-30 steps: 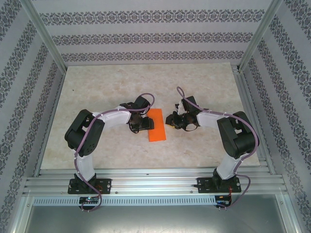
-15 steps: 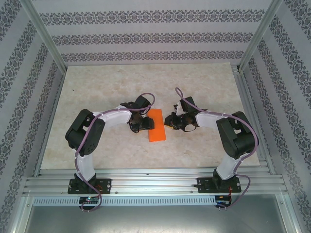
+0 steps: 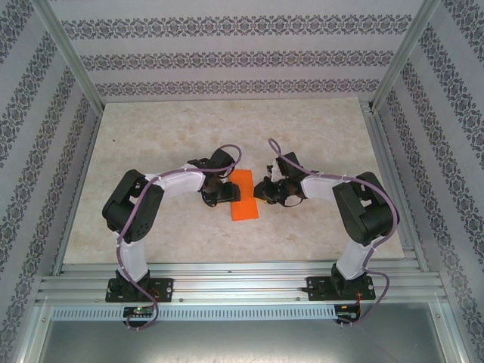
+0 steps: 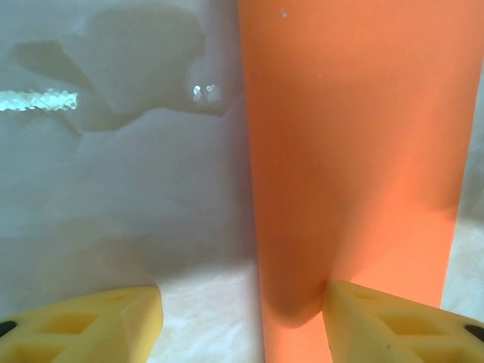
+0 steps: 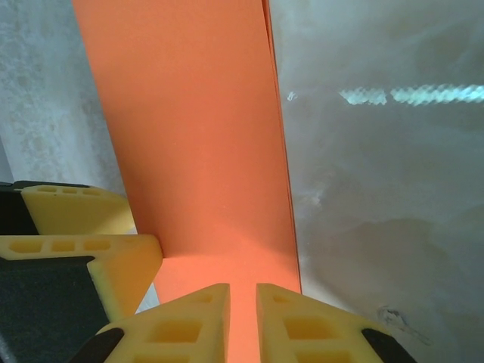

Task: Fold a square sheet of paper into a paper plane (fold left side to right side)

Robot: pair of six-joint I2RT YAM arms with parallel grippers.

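The square sheet of paper (image 3: pixel 243 195) lies flat on the table as a narrow orange rectangle folded in two, its layered edge on the right in the right wrist view. My left gripper (image 3: pixel 226 194) stands open at its left edge. In the left wrist view one yellow fingertip (image 4: pixel 393 325) rests on the paper (image 4: pixel 348 151) and the other stands on bare table, so the left gripper (image 4: pixel 242 302) straddles that edge. My right gripper (image 3: pixel 262 190) is at the sheet's right edge. Its jaws (image 5: pixel 242 302) are almost together, low over the paper (image 5: pixel 197 136), with nothing pinched between them.
The marbled tabletop (image 3: pixel 166 136) stretches away behind and to both sides of the sheet. Patterned walls and metal posts enclose it. An aluminium rail (image 3: pixel 242 283) carries both arm bases along the near edge. The left gripper's fingers (image 5: pixel 83 212) sit close beside the right gripper's.
The right gripper has slid left towards the sheet, and its jaws have narrowed a little. The left arm and the paper have stayed where they were.
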